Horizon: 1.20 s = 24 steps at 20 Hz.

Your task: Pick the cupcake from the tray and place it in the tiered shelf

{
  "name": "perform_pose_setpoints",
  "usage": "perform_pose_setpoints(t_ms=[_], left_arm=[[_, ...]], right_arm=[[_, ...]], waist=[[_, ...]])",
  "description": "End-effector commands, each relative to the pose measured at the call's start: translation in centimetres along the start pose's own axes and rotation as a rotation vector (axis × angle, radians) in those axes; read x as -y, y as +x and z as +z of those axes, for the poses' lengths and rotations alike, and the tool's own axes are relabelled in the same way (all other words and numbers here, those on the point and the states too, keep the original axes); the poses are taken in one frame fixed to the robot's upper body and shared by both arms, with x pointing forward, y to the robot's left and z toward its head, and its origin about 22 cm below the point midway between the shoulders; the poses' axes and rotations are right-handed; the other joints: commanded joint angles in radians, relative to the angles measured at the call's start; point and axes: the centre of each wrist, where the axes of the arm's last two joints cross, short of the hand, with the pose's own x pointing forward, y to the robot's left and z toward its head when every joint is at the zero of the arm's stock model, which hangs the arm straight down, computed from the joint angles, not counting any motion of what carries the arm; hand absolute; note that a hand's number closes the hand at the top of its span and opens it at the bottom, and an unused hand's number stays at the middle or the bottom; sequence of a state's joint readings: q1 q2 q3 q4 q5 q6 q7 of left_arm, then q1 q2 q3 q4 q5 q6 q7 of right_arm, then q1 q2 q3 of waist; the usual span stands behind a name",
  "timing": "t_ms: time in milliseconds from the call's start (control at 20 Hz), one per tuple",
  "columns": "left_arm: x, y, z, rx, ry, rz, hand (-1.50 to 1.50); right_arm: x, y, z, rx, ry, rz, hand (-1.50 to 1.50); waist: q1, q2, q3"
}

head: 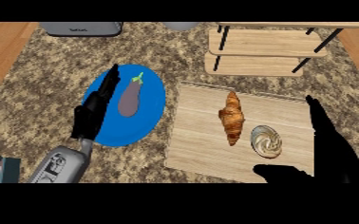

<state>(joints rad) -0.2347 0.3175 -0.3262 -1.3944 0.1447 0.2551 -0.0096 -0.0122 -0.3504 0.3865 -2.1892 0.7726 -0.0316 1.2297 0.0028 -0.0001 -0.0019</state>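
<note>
Croissant (232, 116) crowds cupcake (266, 141) — right side free.

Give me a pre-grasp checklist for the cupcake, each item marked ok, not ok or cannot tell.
1. Cupcake lies on the wooden tray, uncovered: ok.
2. Right hand is open, beside the cupcake, thumb just below it: ok.
3. Right hand holds nothing yet: ok.
4. Croissant lies close on the cupcake's left and might be nudged by the fingers: not ok.
5. Tiered shelf has bare boards showing at the counter's far right: ok.
6. Left hand hangs open over the blue plate by the eggplant, away from the tray: ok.
</note>
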Motion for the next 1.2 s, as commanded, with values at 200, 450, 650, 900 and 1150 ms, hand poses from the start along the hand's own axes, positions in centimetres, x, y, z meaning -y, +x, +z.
perform_pose_setpoints(t_ms=[200,450,650,900,1150], left_arm=[[0.5,0.5,0.8,0.001,-0.011,0.012,0.0],[-0.8,-0.5,1.7,0.004,0.002,0.02,0.0],[-0.5,-0.9,0.3,0.0,-0.001,0.005,0.0],[-0.3,0.8,-0.9,-0.002,-0.01,0.02,0.0],[-1.5,1.1,1.6,-0.005,0.001,0.005,0.0]], right_arm=[[-1.2,1.9,-0.5,-0.227,-0.004,0.027,-1.5],[-2.7,1.7,-0.3,-0.231,0.006,0.04,-1.5],[-2.0,0.5,-1.8,-0.247,0.033,0.063,-1.5],[-4.4,1.0,-2.7,-0.266,0.047,0.091,-1.5],[-3.7,-0.9,-3.0,-0.296,0.046,0.112,-1.5]], waist=[[0.006,-0.002,0.001],[0.001,-0.002,0.001],[-0.007,0.001,0.001],[-0.004,0.001,0.001],[0.0,-0.002,0.002]])
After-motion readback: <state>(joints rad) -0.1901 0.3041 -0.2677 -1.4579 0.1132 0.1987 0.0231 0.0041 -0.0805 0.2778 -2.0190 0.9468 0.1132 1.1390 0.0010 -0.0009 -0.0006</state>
